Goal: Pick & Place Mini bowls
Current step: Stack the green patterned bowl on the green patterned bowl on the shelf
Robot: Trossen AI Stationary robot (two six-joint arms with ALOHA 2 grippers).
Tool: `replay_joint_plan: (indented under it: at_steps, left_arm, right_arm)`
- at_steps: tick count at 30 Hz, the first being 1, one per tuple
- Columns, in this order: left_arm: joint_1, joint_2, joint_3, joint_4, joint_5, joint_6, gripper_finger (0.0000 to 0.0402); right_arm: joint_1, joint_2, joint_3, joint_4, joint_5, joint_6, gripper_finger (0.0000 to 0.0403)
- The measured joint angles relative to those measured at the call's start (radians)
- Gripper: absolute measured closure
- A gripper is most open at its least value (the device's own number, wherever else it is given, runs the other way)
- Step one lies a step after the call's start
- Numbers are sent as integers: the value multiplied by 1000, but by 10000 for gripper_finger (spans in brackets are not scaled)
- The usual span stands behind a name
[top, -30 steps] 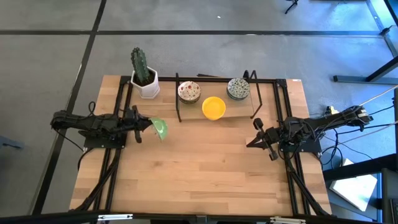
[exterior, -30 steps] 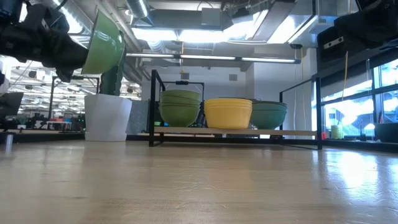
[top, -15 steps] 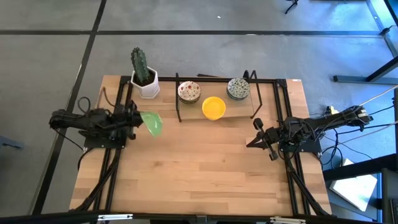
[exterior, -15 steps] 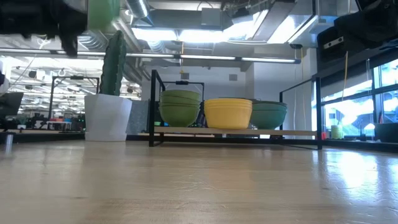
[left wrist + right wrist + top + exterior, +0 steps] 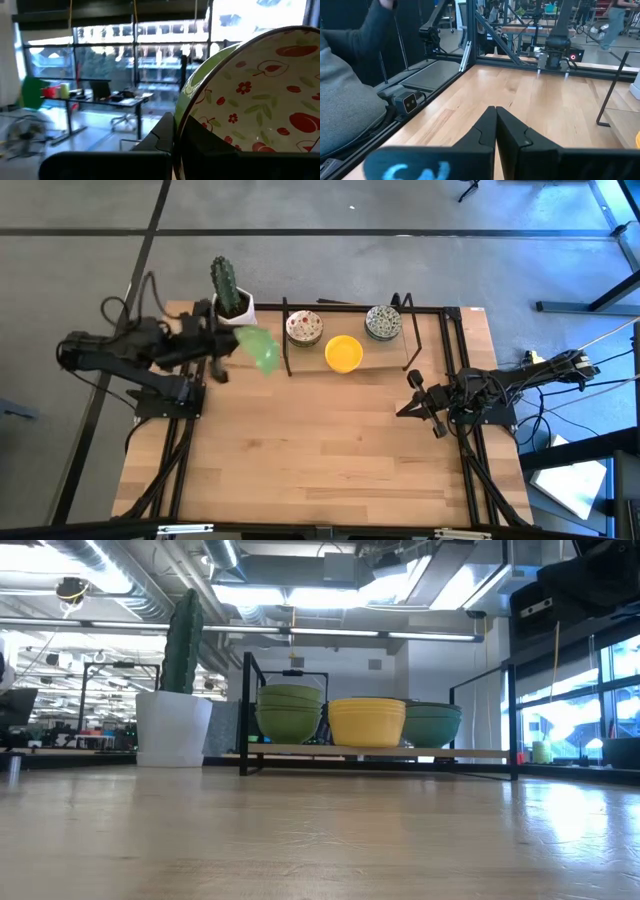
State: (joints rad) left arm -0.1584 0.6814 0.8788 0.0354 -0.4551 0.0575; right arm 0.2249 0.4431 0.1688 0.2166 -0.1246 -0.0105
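High view: left gripper [image 5: 228,346] pinches a green mini bowl [image 5: 260,351] aloft at eleven o'clock, beside the cactus pot [image 5: 233,315]. Right gripper [image 5: 413,393], fingers pressed together, waits at three o'clock.

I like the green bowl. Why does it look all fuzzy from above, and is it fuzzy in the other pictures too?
High view: the green round bowl in the left claw is smeared, likely by motion. Left wrist view: it is sharp, with red flowers inside; the bright windows behind are soft. Low view: it does not show.
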Motion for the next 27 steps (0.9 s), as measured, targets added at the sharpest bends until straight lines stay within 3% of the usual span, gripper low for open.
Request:
replay_joint_plan:
  at_steps: [5,12,20,24,27]
  left_arm:
    - [69,269,349,-211,-13,14,396]
    - [242,576,777,-514,84,-47,396]
    - [462,867,1034,-773,216,-96,396]
    - [574,984,1093,-891,265,-99,395]
    - [656,1068,1119,-1008,365,-98,395]
  right_arm:
    - [0,0,0,-1,0,1,393]
    - [0,0,0,-1,0,2,393]
    - [0,0,0,-2,0,0,393]
    - [0,0,0,-6,0,0,393]
    - [0,0,0,-12,0,-9,393]
